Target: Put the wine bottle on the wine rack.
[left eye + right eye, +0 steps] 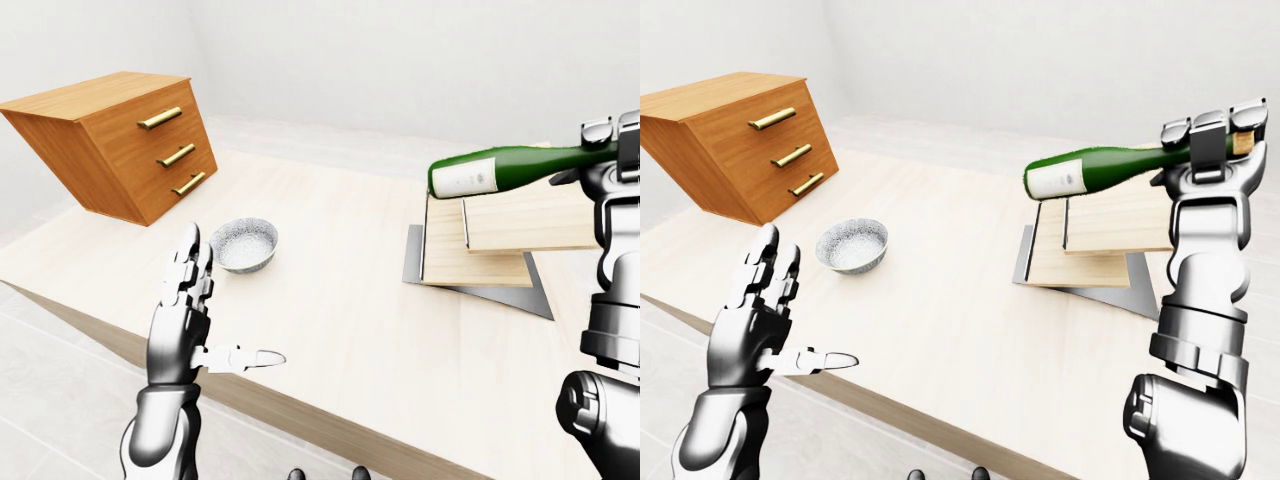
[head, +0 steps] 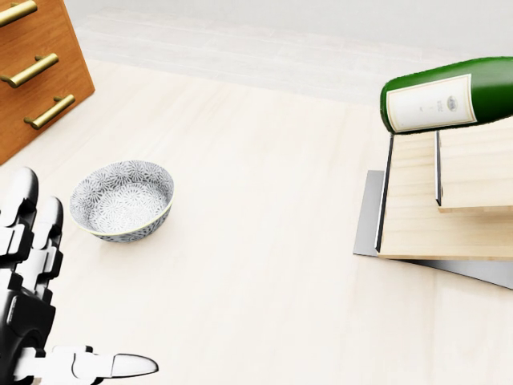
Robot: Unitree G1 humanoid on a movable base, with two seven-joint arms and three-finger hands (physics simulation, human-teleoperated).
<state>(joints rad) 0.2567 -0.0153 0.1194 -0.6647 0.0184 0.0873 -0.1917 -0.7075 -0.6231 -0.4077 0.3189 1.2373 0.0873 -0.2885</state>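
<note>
Green glass wine bottle with a white label (image 1: 1095,170) hangs nearly level in the air, neck end wrapped by the fingers of the right hand (image 1: 1205,140) and its base pointing toward the left of the right-eye view. It floats above the wine rack of pale wooden boards on dark metal uprights (image 2: 433,200), apart from the boards and not yet resting on anything. That rack stands on the light wooden table (image 2: 256,241), on a grey base plate.

Holding so long a bottle only by the neck puts most of its weight far from the grip, so I judge the base end could sag or the glass could twist in the fingers as it comes down. If the bottle lowers while angled across the boards, it may land on an upright's top edge or a board corner, then roll off toward the table. Letting go before the body settles on a board would probably have the same result. A hard knock against the thin uprights might also shove the whole rack sideways.

Left hand (image 1: 185,310) hovers near the table's near edge, fingers spread and thumb out, empty. A patterned grey-white ceramic bowl (image 2: 122,200) sits well apart from the rack, and the orange-brown wooden drawer chest with brass handles (image 1: 120,140) stands farther left; neither seems at risk
</note>
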